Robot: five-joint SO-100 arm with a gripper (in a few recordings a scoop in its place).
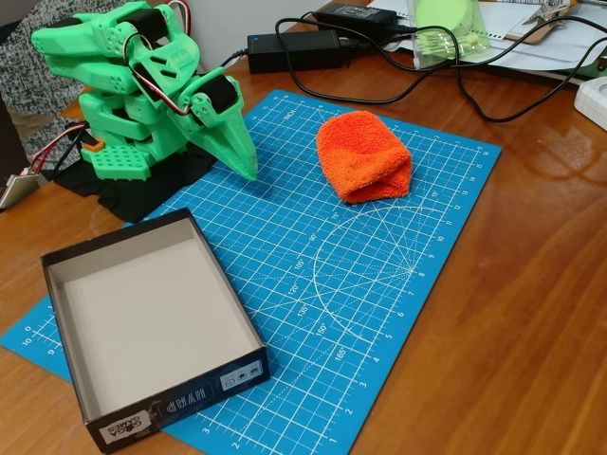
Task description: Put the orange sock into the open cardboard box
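The orange sock [363,156], a fuzzy rounded bundle, lies on the far right part of the blue cutting mat [370,284]. The open cardboard box [152,327], black outside and grey-beige inside, stands empty at the mat's near left corner. The green arm is folded up at the back left, and its gripper [242,156] points down to the mat with its jaws together and nothing in them. The gripper tip is about a hand's width left of the sock and just behind the box's far corner.
Black power bricks [294,49] and looping cables [446,81] lie behind the mat on the wooden table. Papers and a clear plastic bag with green things in it sit at the back right. A white object [593,100] is at the right edge.
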